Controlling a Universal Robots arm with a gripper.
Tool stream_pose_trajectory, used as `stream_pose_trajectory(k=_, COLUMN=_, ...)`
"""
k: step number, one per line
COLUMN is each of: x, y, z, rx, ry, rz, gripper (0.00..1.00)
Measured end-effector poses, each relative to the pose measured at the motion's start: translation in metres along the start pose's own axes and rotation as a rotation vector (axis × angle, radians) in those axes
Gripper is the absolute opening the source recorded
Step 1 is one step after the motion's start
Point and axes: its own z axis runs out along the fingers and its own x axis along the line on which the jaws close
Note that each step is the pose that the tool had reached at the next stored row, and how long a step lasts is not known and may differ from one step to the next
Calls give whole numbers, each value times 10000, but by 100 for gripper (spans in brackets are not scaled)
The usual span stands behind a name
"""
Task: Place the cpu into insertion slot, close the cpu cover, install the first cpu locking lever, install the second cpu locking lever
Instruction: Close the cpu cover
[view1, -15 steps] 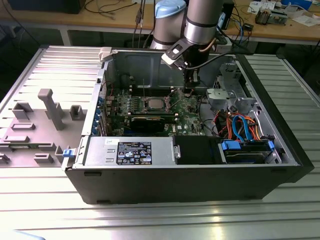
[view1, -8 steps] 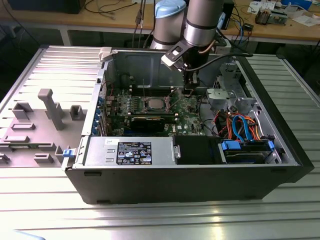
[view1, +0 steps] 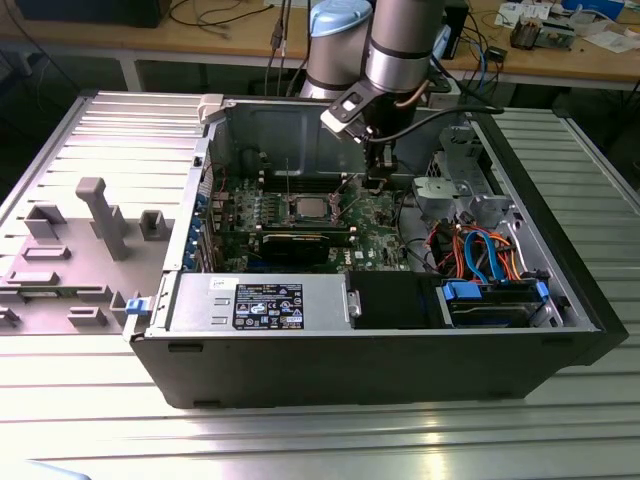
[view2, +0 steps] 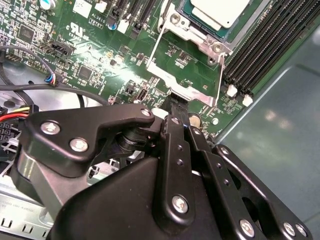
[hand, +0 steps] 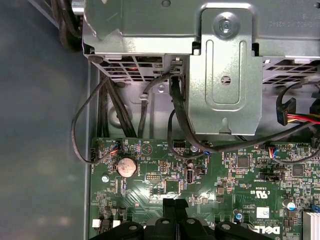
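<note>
- Silvery metal marks the top face of the cpu (view2: 220, 10), which is seen seated in the insertion slot (view2: 196, 34) in the second wrist view; the slot's metal border is wrapped around it.
- In the exterior view the cpu (view1: 308, 208) is found on the green motherboard (view1: 375, 215) inside an open computer case (view1: 350, 370), just behind a long black graphics card (view1: 300, 243).
- The cpu cover (view2: 185, 91) is not laid over the chip: it is swung out from the slot, and green board is seen through its window.
- The gripper (view2: 175, 100) is held at the cover's free edge, its black fingers (view2: 176, 125) drawn together to a point that touches the silvery strip. Whether the edge is pinched between them cannot be told.
- In the first wrist view the gripper (hand: 175, 202) is shown with its tips side by side, only a thin seam between them, above the motherboard (hand: 150, 185), near a round coin battery (hand: 126, 165).
- In the exterior view the gripper (view1: 375, 183) is lowered into the case, just to the exterior view's right of the cpu.
- Long memory slots (view2: 270, 45) are ranged beside the insertion slot.
- A grey metal drive cage (hand: 225, 65) and black cables (hand: 180, 125) are seen beyond the board's edge.
- The case is laid on a ribbed metal table (view1: 300, 440); a power supply (view1: 255, 303) is mounted at its near side.
</note>
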Motion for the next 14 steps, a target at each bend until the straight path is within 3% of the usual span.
stream_pose_trajectory(k=14, x=0, y=-21, z=0, rx=1, ry=0, rz=-1, gripper=11)
